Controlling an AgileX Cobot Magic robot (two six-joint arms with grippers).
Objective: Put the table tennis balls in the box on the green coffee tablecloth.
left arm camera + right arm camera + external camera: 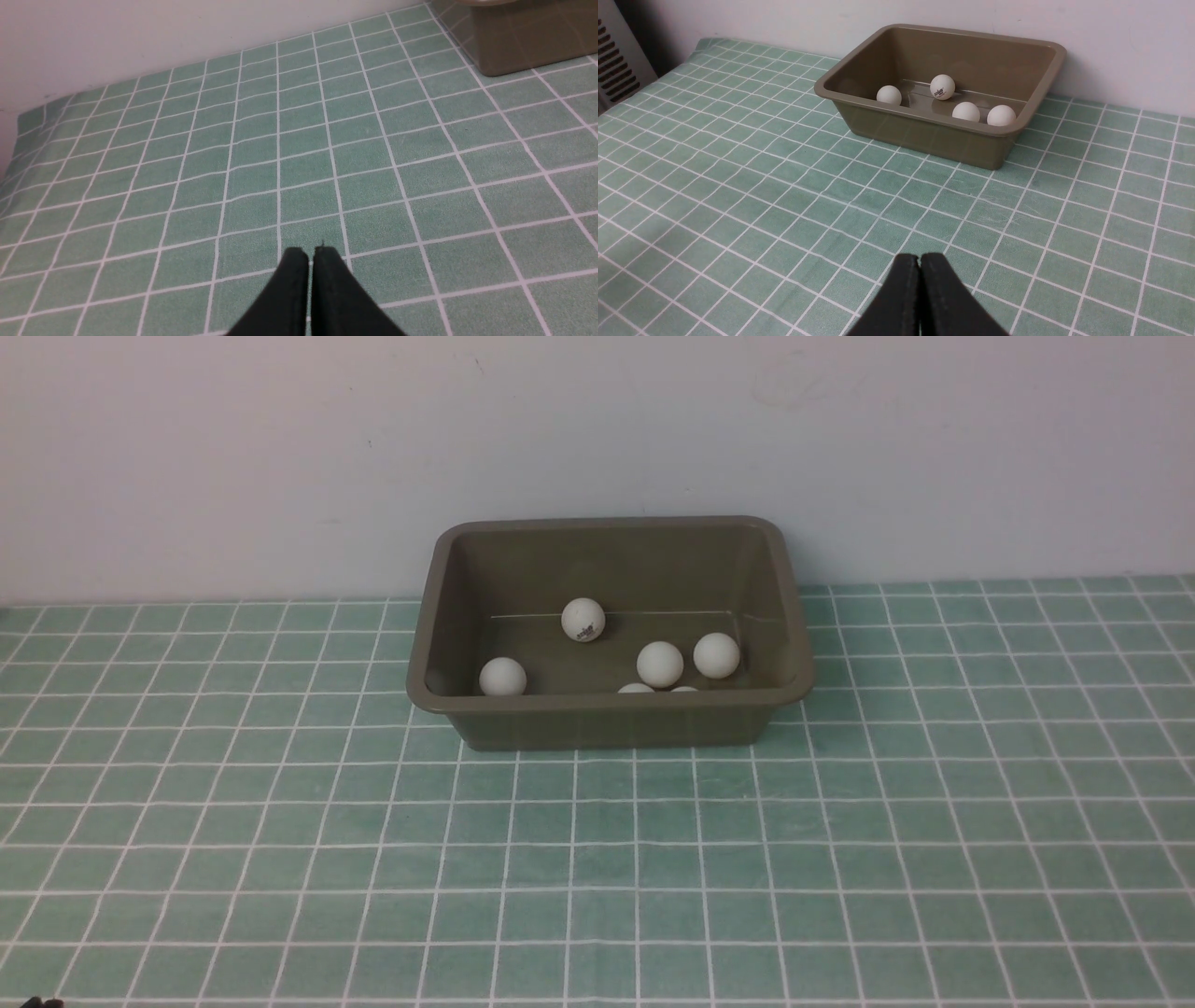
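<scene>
Plain pale wall behind a covered table

A flat, off-white wall (280, 448) runs the whole width behind the table's far edge, bare but for faint scuffs, lit evenly with no hard shadows. In the right wrist view, a light grey slotted panel (616, 70) stands off the table's far corner, beside a dark gap.

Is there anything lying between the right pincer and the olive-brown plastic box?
Nothing: in the right wrist view only bare mint-green checked tablecloth separates the shut right pincer from the olive-brown plastic box.
</scene>
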